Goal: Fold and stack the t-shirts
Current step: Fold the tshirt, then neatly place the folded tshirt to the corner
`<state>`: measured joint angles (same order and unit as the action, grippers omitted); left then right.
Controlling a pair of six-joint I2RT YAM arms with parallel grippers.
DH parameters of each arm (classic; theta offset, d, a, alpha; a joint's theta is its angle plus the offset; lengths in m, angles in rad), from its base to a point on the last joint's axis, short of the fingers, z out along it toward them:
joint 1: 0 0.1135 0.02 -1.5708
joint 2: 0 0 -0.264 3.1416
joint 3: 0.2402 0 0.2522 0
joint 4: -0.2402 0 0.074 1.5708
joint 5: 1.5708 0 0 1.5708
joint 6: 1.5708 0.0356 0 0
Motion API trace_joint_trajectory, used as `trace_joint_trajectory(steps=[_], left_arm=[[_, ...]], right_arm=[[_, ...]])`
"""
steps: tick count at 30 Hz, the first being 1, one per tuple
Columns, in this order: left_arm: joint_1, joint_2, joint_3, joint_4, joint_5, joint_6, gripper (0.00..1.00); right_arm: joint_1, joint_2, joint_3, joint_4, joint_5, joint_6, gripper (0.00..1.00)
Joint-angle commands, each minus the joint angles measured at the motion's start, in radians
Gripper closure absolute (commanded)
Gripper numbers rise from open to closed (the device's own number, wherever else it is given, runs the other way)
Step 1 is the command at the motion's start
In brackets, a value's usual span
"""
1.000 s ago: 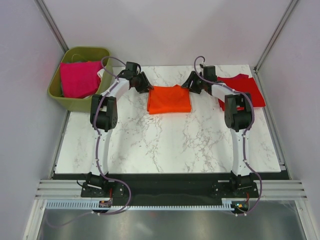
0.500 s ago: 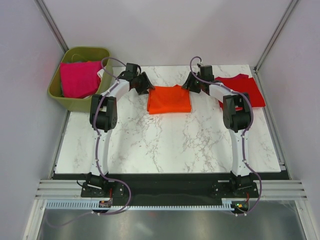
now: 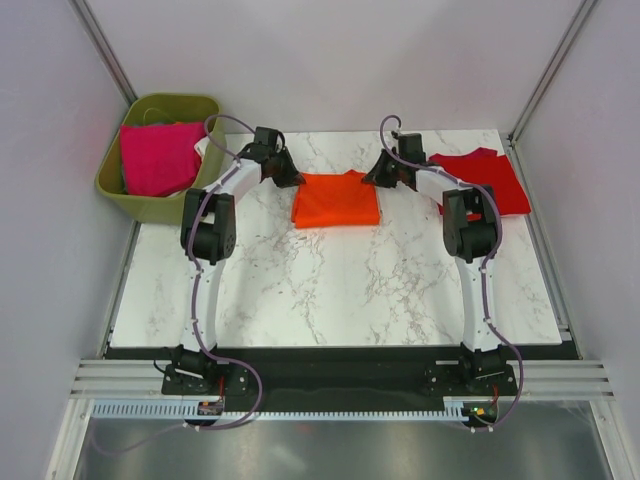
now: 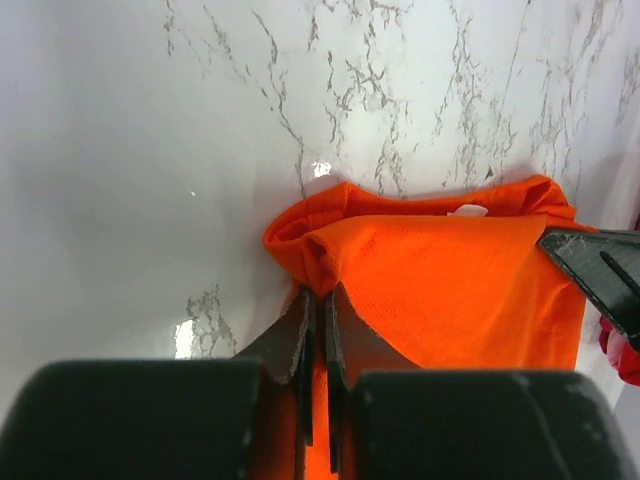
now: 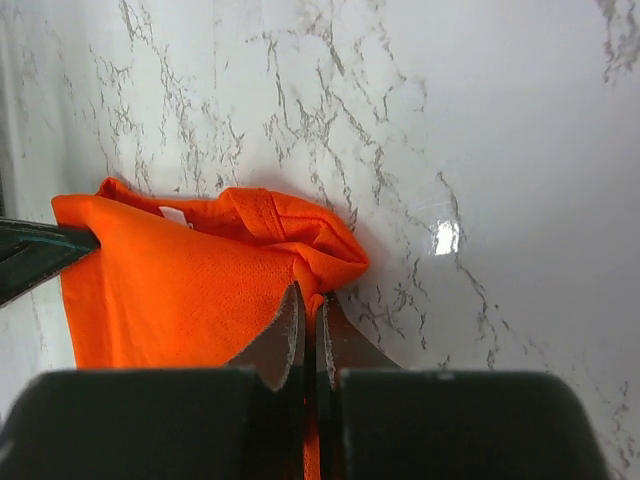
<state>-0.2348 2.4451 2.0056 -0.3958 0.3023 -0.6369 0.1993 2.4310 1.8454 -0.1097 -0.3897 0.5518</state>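
Orange shirt (image 3: 337, 200): upper centre of the overhead frame, flat on the marble table (image 3: 330, 290), already folded down to a rough rectangle. Both far corners are bunched up into small ridges.

Left gripper (image 4: 318, 300): fingers pressed nearly together on the bunched corner at the shirt's left edge, with only a thin ridge of cloth between them. Right gripper (image 5: 308, 297): clamped the same way on the opposite corner, bottom centre of its wrist frame.

Risks as I read them:
- Both bites are shallow, at the very edge of the cloth. One corner slipping out under a pull would swing the shirt on the other and skew the fold.
- I cannot tell how many layers each pinch holds. If it is the top layer alone, a lift peels the fold open instead of carrying the bundle.
- Uneven travel between the arms would either stretch the shirt taut or let it sag and crease in the middle.
- Dragging low across the marble could roll the near edge under.

Red shirt (image 3: 490, 180): folded, upper right of the overhead frame, partly beneath the right arm. If that is the stack spot, the arm's own links could brush and rumple it on the way over.

Pink shirt (image 3: 158, 155): in the green bin (image 3: 118, 190), upper left, not yet folded.
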Motion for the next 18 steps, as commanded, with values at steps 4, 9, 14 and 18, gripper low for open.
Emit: trace_joint_trajectory(steps=[4,9,14,18], left_arm=[[-0.027,-0.084,-0.005,0.034,-0.049,0.042,0.98],[-0.054,-0.222,-0.18,0.156,-0.087,0.042,0.98],[-0.066,-0.366,-0.37,0.276,-0.06,0.014,0.98],[-0.096,-0.469,-0.419,0.298,-0.069,0.02,0.98]], right_arm=[[0.012,-0.065,-0.075,0.073,-0.046,0.046,1.0],[0.011,-0.2,-0.212,0.156,-0.051,0.062,1.0],[0.002,-0.325,-0.323,0.174,-0.043,0.051,1.0],[-0.023,-0.453,-0.396,0.174,-0.028,0.05,1.0]])
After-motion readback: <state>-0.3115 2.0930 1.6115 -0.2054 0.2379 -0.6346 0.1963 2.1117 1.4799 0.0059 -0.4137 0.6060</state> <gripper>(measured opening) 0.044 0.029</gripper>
